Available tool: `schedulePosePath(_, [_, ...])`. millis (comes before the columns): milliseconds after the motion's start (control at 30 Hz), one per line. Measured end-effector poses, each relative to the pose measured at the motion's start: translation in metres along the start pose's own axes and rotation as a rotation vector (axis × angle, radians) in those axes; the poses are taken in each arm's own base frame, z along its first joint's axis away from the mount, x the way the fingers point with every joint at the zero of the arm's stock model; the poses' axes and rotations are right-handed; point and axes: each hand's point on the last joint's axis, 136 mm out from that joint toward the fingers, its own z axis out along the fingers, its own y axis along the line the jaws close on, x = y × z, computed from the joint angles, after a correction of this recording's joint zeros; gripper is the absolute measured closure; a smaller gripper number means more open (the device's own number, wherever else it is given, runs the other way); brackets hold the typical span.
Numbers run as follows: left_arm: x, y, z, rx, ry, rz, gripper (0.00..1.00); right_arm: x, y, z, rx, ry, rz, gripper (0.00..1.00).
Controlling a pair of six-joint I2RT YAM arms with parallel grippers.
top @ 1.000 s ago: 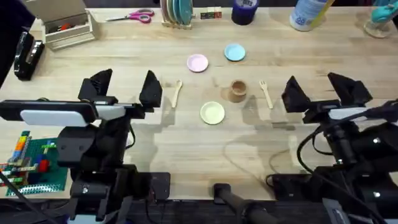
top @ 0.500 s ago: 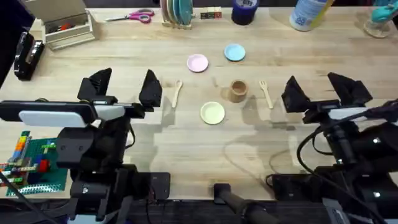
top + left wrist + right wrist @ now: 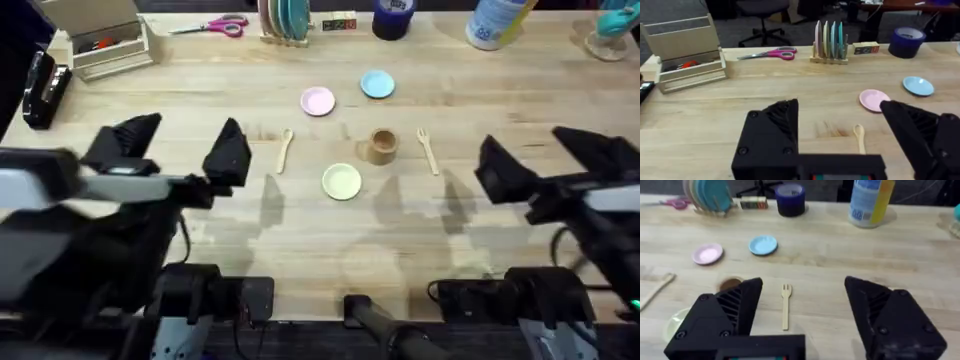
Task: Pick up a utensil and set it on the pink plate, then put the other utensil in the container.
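Overhead downward-forward; low wrist views forward, perhaps both sharing pink plate [image 3: 318, 101].

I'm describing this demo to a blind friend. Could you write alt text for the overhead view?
Two open grippers, left and right, hover above a wooden table, holding nothing. Between them lie a spoon, a yellow plate, a brown cup and a fork, with a pink plate and a blue plate behind.

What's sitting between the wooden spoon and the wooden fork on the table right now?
In the overhead view, the tan-brown cup stands between the wooden spoon and the wooden fork, closer to the fork. The pale yellow plate lies just nearer the arms.
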Motion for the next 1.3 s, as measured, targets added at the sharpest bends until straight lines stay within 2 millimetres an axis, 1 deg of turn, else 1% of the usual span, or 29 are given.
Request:
schedulePosePath(100, [-0.016, -0.001, -0.017, 0.001, 0.024, -0.001, 0.007, -0.014, 0.002, -0.015, -0.001, 0.019, 0.005, 0.004])
schedulePosePath(200, [-0.028, -0.004, -0.031, 0.017, 0.070, -0.003, 0.007, -0.022, 0.003, -0.024, 0.000, 0.069, 0.011, 0.004])
schedulePosePath(467, [-0.053, -0.010, -0.055, 0.047, 0.234, 0.003, 0.007, -0.042, 0.004, -0.034, -0.001, 0.223, 0.025, 0.003])
schedulePosePath(567, [-0.061, -0.010, -0.058, 0.050, 0.291, 0.018, 0.007, -0.048, 0.004, -0.036, -0.002, 0.282, 0.021, 0.003])
schedulePosePath(700, [-0.067, -0.011, -0.054, 0.060, 0.371, 0.033, 0.007, -0.052, 0.004, -0.035, -0.005, 0.370, 0.019, 0.003])
schedulePosePath(933, [-0.072, -0.019, -0.035, 0.126, 0.517, 0.056, 0.007, -0.049, 0.003, -0.025, -0.008, 0.512, 0.031, 0.004])
schedulePosePath(1133, [-0.065, -0.022, -0.021, 0.155, 0.627, 0.048, 0.007, -0.047, 0.001, -0.014, -0.010, 0.577, 0.035, 0.004])
schedulePosePath(1300, [-0.058, -0.026, -0.010, 0.185, 0.678, 0.035, 0.007, -0.045, 0.001, -0.011, -0.010, 0.591, 0.037, 0.004])
